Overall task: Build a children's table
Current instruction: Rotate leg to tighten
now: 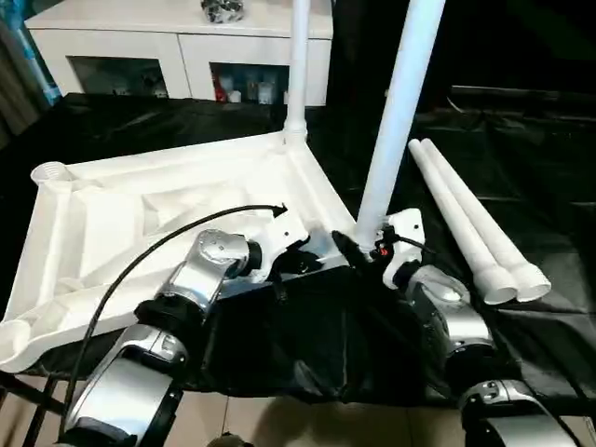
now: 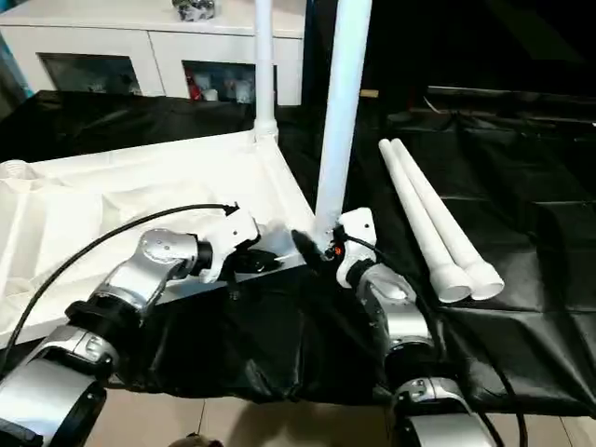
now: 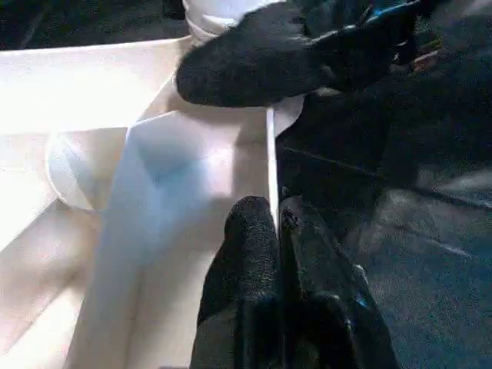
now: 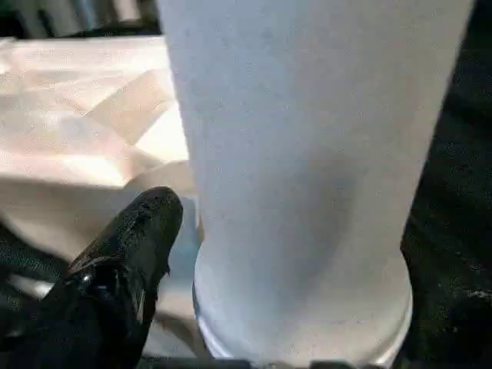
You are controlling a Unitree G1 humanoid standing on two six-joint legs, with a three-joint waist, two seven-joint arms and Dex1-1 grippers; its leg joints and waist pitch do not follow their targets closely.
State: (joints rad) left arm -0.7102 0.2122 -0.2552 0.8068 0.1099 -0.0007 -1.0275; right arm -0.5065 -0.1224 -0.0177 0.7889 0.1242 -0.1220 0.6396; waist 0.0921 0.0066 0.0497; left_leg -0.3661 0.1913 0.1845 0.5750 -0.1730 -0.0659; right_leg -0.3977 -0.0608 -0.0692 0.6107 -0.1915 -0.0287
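Silver forearms reached onto the upturned white tabletop [image 1: 168,200] lying on black cloth [image 1: 521,214]. Its near right corner socket held an upright leg [image 1: 396,112], gripped at the base by the right gripper [image 1: 358,250]. The far socket held another leg [image 1: 298,65]; the left corner socket [image 1: 51,173] stood unfilled. The left gripper [image 3: 278,231] pinched the tabletop's rim, fingers narrow. Two loose legs [image 1: 470,219] lay beside.

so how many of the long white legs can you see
4. One white tubular leg stands in the far corner socket, one stands at the near corner by the right gripper, two lie side by side on the black cloth.
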